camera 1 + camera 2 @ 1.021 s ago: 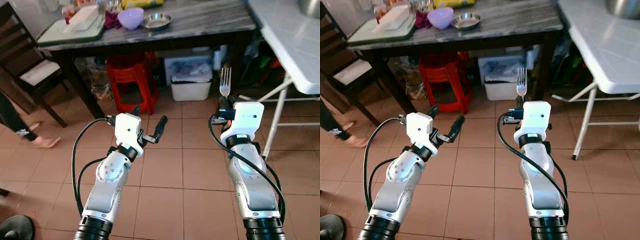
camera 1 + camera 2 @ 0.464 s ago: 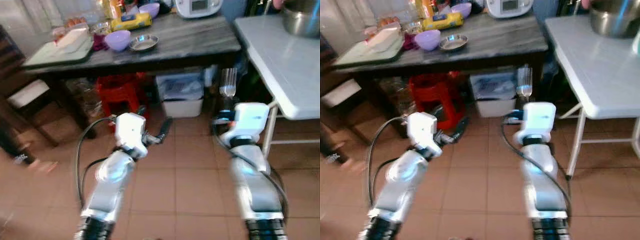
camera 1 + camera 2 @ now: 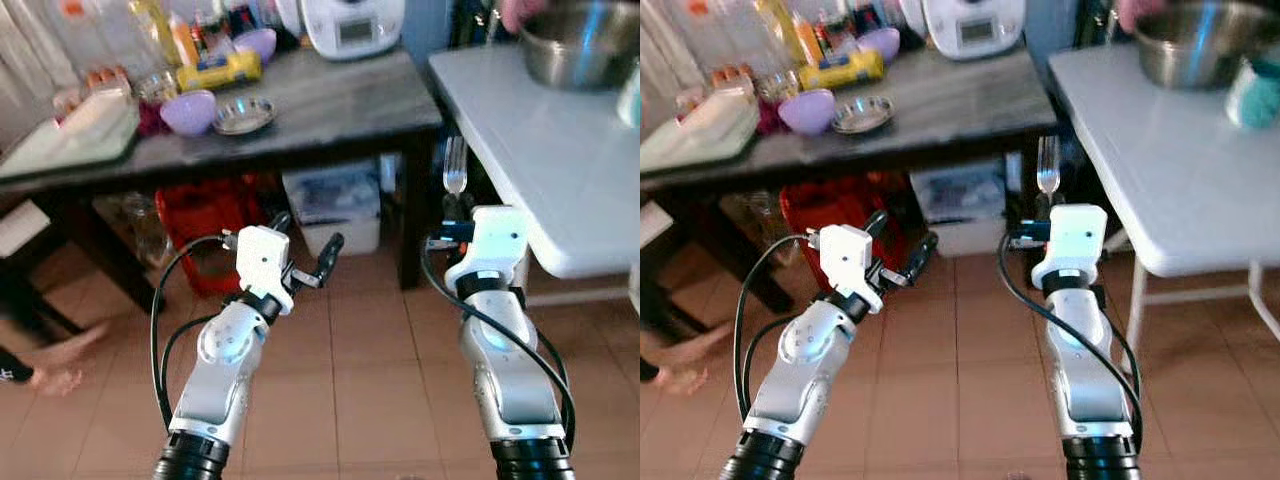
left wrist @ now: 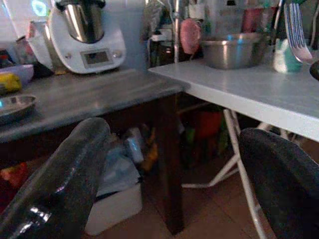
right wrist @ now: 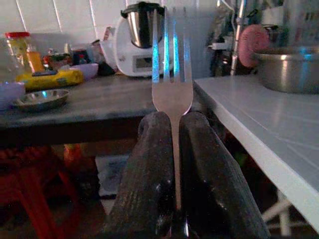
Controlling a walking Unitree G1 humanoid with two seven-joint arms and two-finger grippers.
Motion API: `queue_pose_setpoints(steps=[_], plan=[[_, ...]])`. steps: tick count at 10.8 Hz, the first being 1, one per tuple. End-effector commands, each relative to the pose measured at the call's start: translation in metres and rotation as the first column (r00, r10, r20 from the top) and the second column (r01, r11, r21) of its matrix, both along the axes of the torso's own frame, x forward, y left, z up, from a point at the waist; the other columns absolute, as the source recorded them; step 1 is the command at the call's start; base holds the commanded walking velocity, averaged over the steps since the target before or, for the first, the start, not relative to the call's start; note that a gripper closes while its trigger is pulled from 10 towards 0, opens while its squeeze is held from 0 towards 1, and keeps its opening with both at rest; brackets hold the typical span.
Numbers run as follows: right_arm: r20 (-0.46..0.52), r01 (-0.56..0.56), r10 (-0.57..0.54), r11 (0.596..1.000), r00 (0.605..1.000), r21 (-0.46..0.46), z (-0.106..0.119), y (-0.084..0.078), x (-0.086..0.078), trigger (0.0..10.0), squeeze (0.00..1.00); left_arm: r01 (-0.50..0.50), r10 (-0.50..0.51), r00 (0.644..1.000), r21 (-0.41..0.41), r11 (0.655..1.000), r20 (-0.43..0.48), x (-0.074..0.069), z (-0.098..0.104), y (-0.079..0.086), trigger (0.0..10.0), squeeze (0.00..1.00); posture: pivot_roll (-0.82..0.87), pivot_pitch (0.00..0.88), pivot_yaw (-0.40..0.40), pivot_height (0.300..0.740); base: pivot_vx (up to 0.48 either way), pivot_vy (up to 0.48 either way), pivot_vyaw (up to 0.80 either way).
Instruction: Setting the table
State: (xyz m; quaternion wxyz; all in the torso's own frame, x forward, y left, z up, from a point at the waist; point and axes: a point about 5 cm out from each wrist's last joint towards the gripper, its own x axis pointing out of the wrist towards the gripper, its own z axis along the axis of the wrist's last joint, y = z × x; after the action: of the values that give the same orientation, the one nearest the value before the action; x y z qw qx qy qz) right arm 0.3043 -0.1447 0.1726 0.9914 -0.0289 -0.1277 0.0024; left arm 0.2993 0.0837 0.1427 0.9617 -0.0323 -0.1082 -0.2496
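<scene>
My right gripper (image 3: 453,203) is shut on a silver fork (image 3: 454,167) that stands upright, tines up, in front of the white table's (image 3: 540,130) near-left edge. In the right wrist view the fork (image 5: 172,84) rises from between the two black fingers (image 5: 144,169). My left gripper (image 3: 303,243) is open and holds nothing, raised over the tiled floor before the dark table (image 3: 330,95). On that table sit a purple bowl (image 3: 188,111) and a small steel dish (image 3: 243,115).
A large steel pot (image 3: 578,42) stands on the white table, with a pink object hanging on a pole beside it. A white kitchen appliance (image 3: 352,22) and bottles are at the dark table's back. A red stool (image 3: 210,215) and white bin (image 3: 335,200) sit underneath. A person's foot (image 3: 55,378) is at the left.
The whole view has shifted: both tables now appear lower and nearer in the picture, with more of their tops showing. Both grippers keep their pose, the fork still upright in the right one.
</scene>
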Motion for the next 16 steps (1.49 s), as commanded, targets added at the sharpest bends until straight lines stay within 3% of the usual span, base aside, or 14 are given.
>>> queue_pose_setpoints(steps=[1, 6, 16], plan=[[0.022, -0.041, 0.041, 0.999, 0.999, 0.014, 0.0049, 0.0105, -0.0003, 10.0, 0.0, -0.026, 0.026, 1.0, 0.025, 0.999, 0.003, 0.0015, -0.0007, 0.0114, 10.0, 0.0, -0.14, 0.106, 0.148, 0.74, 0.48, 0.0, 0.0], [0.022, -0.045, 0.044, 0.999, 0.999, 0.016, 0.0048, 0.0109, -0.0006, 10.0, 0.0, -0.025, 0.025, 1.0, 0.029, 0.999, 0.003, 0.002, -0.0005, 0.0111, 10.0, 0.0, -0.14, 0.104, 0.148, 0.74, 0.48, 0.0, 0.53], [0.007, -0.039, 0.038, 0.998, 0.999, 0.046, 0.0031, 0.0077, -0.0003, 10.0, 0.0, -0.018, 0.018, 1.0, 0.02, 1.0, -0.007, 0.0015, -0.0024, 0.0049, 10.0, 0.0, -0.15, 0.106, 0.137, 0.74, 0.48, 0.0, -0.08]])
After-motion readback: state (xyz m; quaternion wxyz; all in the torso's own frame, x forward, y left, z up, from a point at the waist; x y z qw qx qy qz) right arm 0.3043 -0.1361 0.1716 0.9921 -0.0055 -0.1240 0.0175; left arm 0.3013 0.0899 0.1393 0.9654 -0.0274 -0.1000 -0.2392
